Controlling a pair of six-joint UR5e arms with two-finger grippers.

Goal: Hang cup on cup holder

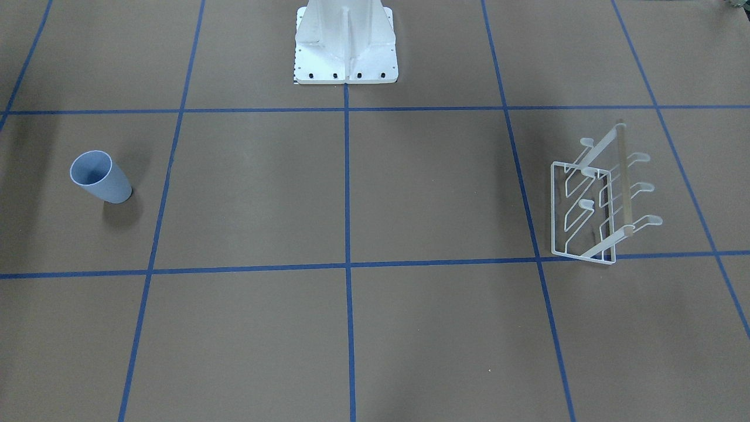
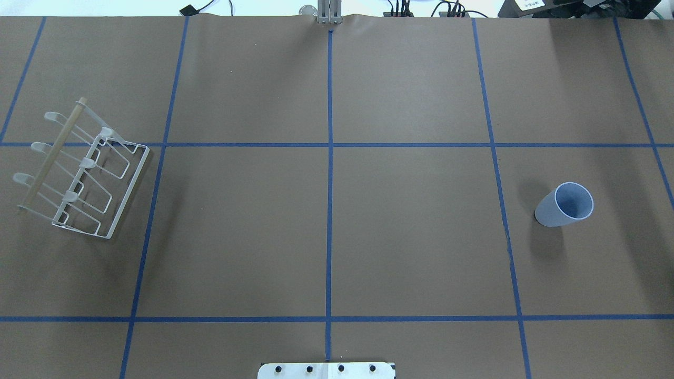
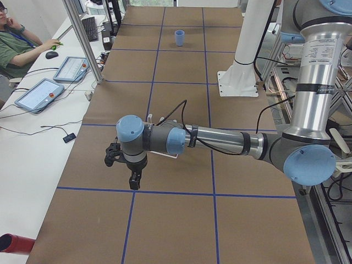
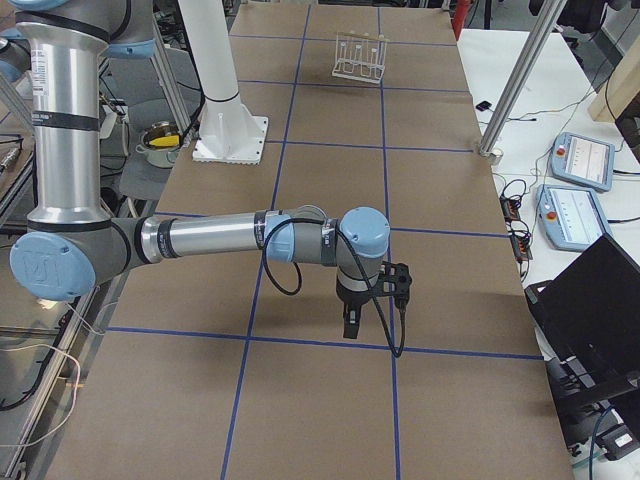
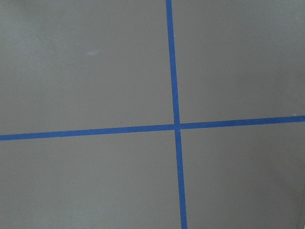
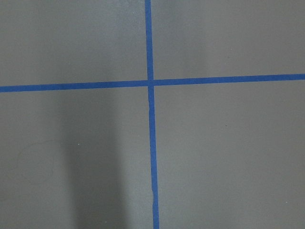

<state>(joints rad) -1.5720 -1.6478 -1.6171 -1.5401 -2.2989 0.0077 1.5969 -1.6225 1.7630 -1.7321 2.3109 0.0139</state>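
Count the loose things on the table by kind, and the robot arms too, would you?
Cup: 1
Rack: 1
Robot arms: 2 (left arm, right arm)
Total: 4

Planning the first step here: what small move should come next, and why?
Probably bring the right end effector over the cup: it stands upright on the robot's right side, untouched, far from the cup holder.
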